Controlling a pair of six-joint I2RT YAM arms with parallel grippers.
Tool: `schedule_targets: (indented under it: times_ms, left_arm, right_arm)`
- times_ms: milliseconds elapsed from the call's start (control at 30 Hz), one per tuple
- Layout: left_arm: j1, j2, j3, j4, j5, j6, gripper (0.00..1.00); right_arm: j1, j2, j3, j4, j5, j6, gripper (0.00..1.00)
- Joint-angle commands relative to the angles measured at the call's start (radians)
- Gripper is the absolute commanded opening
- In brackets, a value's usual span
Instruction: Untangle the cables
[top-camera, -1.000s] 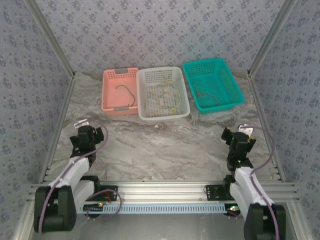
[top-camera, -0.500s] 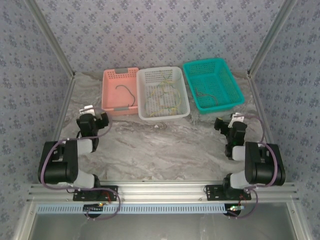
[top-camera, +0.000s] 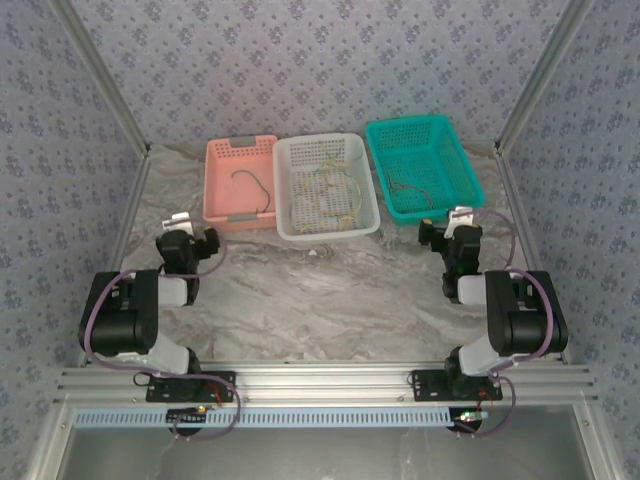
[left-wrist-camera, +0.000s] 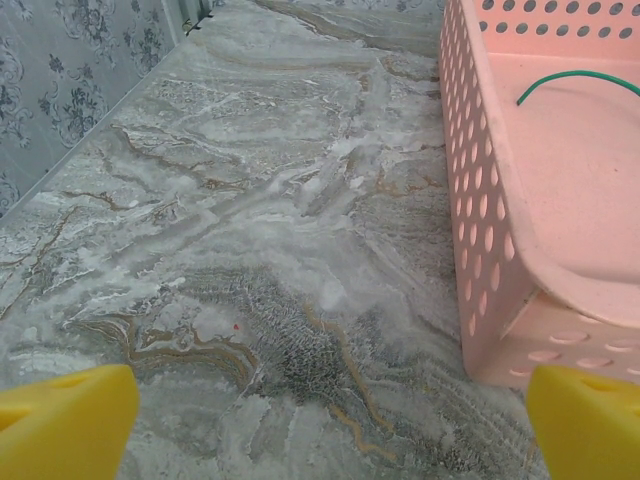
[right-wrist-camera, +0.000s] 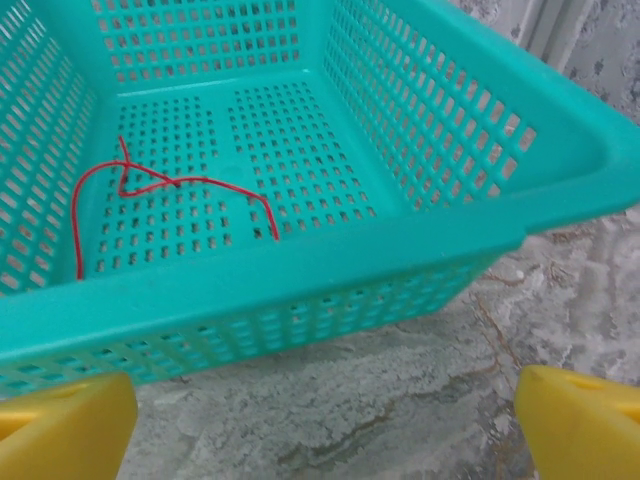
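Note:
The cables lie spread over three baskets at the back of the table. A dark green cable (top-camera: 255, 187) (left-wrist-camera: 585, 80) curls in the pink basket (top-camera: 222, 160) (left-wrist-camera: 495, 250). A tangle of yellow and green cables (top-camera: 325, 190) sits in the white basket (top-camera: 290, 150). One red cable (right-wrist-camera: 170, 185) (top-camera: 412, 189) lies in the teal basket (top-camera: 470, 170) (right-wrist-camera: 300, 270). My left gripper (top-camera: 190, 240) (left-wrist-camera: 325, 430) is open over bare table, left of the pink basket's near corner. My right gripper (top-camera: 447, 232) (right-wrist-camera: 320, 430) is open just before the teal basket's front wall. Neither holds anything.
The three baskets stand side by side against the back. Patterned walls and metal frame posts (top-camera: 120, 210) close in the left and right sides. Marble tabletop (top-camera: 320, 300) stretches between the arms and the baskets.
Both arms have folded up at the elbows, and both grippers have moved forward toward the baskets, the right one also inward to the left. Both jaws stayed open.

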Motion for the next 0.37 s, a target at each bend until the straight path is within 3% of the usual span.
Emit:
schedule_targets:
  times_ms: [0, 333]
  left_arm:
    - [-0.011, 0.003, 0.02, 0.019, -0.004, 0.017, 0.99]
    - [-0.012, 0.003, 0.021, 0.015, -0.006, 0.018, 0.99]
  right_arm:
    - [0.001, 0.009, 0.004, -0.039, 0.037, -0.025, 0.99]
    - [0.003, 0.009, 0.003, -0.036, 0.038, -0.027, 0.99]
